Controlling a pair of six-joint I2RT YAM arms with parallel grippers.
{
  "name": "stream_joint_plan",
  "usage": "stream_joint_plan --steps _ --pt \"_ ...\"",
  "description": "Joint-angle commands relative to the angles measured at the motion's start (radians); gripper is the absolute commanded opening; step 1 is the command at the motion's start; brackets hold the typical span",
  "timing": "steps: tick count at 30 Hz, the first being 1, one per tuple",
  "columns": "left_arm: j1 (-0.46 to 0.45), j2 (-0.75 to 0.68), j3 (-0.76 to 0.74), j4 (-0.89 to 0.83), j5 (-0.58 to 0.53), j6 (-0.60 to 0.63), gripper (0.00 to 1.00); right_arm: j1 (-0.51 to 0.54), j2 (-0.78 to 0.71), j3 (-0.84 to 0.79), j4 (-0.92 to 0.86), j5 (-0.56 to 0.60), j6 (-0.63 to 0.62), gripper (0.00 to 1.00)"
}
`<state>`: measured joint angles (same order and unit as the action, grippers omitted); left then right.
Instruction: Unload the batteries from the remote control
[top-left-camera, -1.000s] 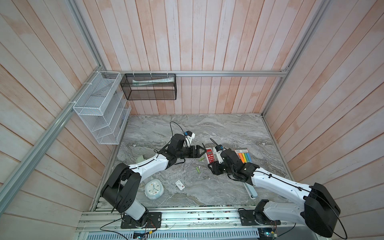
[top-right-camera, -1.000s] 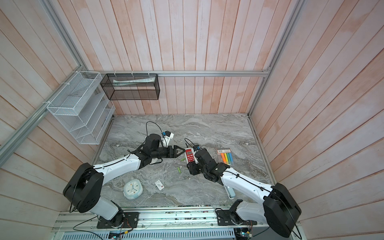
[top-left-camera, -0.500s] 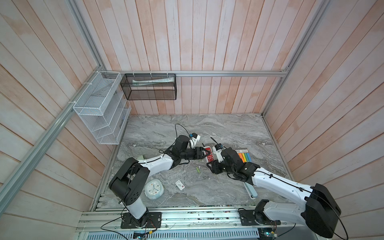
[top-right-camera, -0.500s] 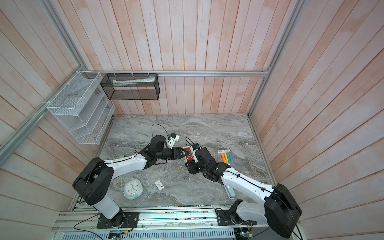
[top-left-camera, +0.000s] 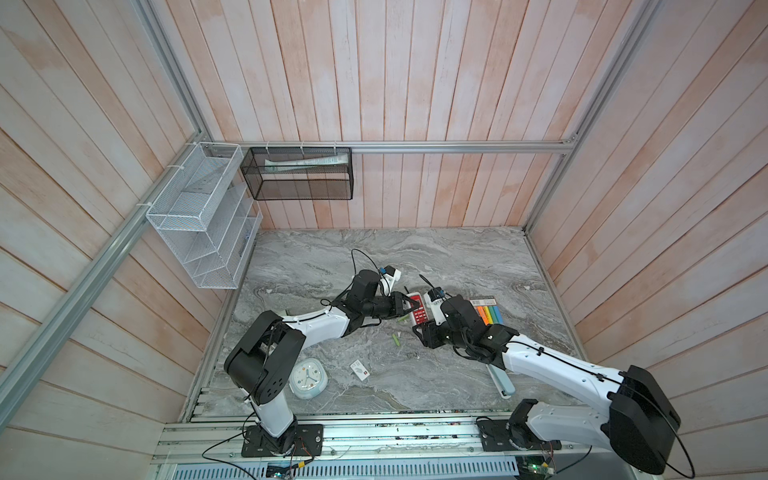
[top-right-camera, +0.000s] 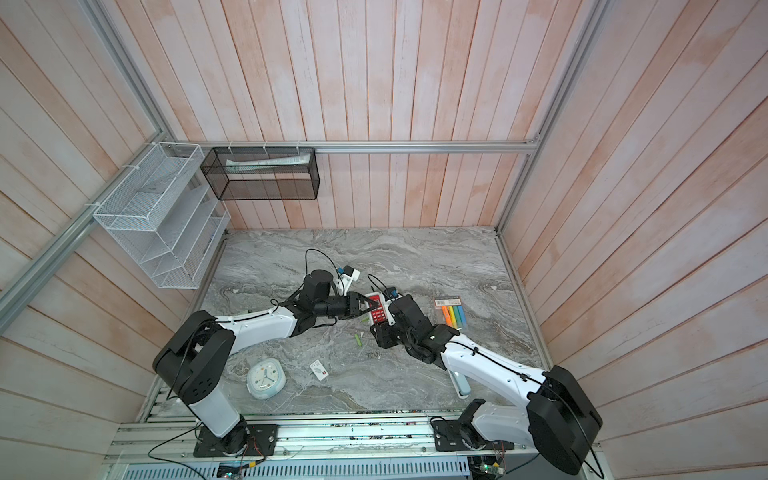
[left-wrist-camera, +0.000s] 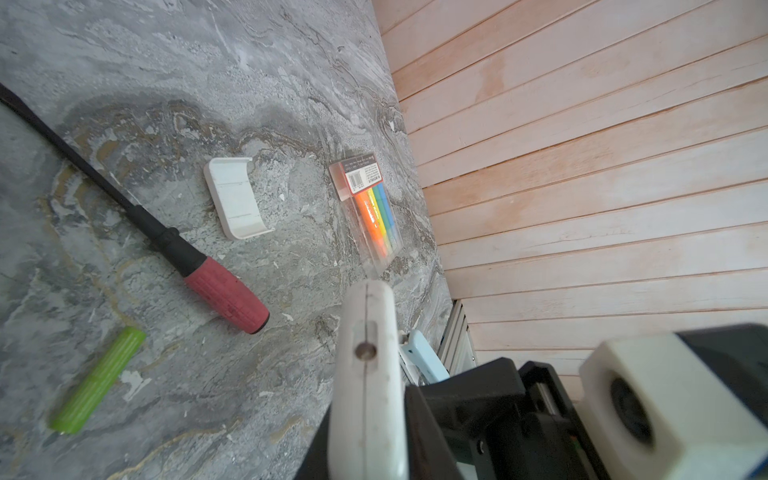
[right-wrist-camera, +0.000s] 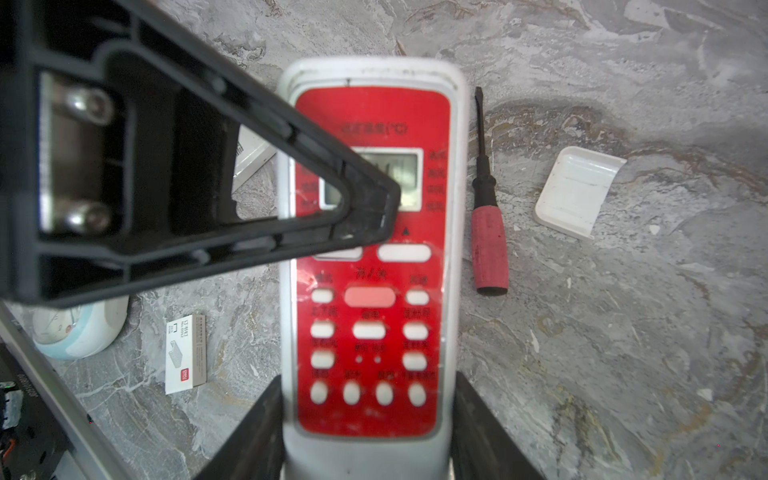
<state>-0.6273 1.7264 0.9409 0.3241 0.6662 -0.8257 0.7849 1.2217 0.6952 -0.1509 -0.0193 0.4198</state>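
My right gripper (right-wrist-camera: 368, 395) is shut on the lower end of the remote control (right-wrist-camera: 370, 257), a white body with a red button face, held off the table (right-wrist-camera: 623, 332). My left gripper (left-wrist-camera: 368, 424) has its black fingers (right-wrist-camera: 365, 199) across the remote's display end and grips the remote's thin white edge (left-wrist-camera: 368, 353). In both top views the two grippers meet at the remote (top-left-camera: 419, 313), left gripper (top-left-camera: 409, 307) and right gripper (top-left-camera: 427, 322). Two yellow-green batteries lie on the table, also seen as batteries in a top view. The battery compartment is hidden.
A red-handled screwdriver (right-wrist-camera: 488, 245) and a white battery cover (right-wrist-camera: 575, 191) lie beside the remote. A pack of highlighters (top-left-camera: 488, 313) sits right, a staples box (top-left-camera: 360, 370) and a round clock (top-left-camera: 308, 378) lie in front. A pale blue stapler (top-left-camera: 500, 380) lies under the right arm.
My left gripper reached right to the remote and its jaws closed onto the display end. The right gripper kept still with the remote.
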Motion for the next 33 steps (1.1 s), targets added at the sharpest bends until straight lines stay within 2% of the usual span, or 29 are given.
stream_joint_plan --steps 1,7,8,13,16,18,25,30,33 --pt "-0.002 0.01 0.027 0.02 0.01 0.007 0.18 0.01 0.007 0.043 0.022 0.002 -0.016 0.46" --pt "-0.003 0.006 0.027 0.016 0.004 0.003 0.0 0.011 0.018 0.053 0.023 0.002 -0.027 0.49" --pt "-0.002 0.005 0.026 0.016 0.0 0.002 0.0 0.011 0.019 0.056 0.02 0.002 -0.03 0.51" --pt "-0.002 -0.01 0.018 0.01 -0.04 -0.011 0.0 0.011 -0.001 0.06 0.019 0.01 -0.05 0.72" --pt "-0.002 -0.033 0.018 -0.021 -0.103 -0.019 0.0 0.011 -0.033 0.056 0.02 0.025 -0.068 0.83" --pt "-0.002 -0.049 0.023 -0.052 -0.147 -0.022 0.0 0.011 -0.054 0.055 0.018 0.037 -0.082 0.86" --pt "-0.003 -0.095 0.033 -0.123 -0.304 -0.102 0.0 0.021 -0.084 0.049 0.021 0.125 -0.138 0.84" --pt "-0.003 -0.119 0.016 -0.149 -0.401 -0.191 0.0 0.104 -0.053 0.034 0.082 0.306 -0.199 0.79" --pt "-0.005 -0.137 -0.009 -0.137 -0.437 -0.25 0.0 0.217 -0.021 0.021 0.156 0.488 -0.287 0.78"
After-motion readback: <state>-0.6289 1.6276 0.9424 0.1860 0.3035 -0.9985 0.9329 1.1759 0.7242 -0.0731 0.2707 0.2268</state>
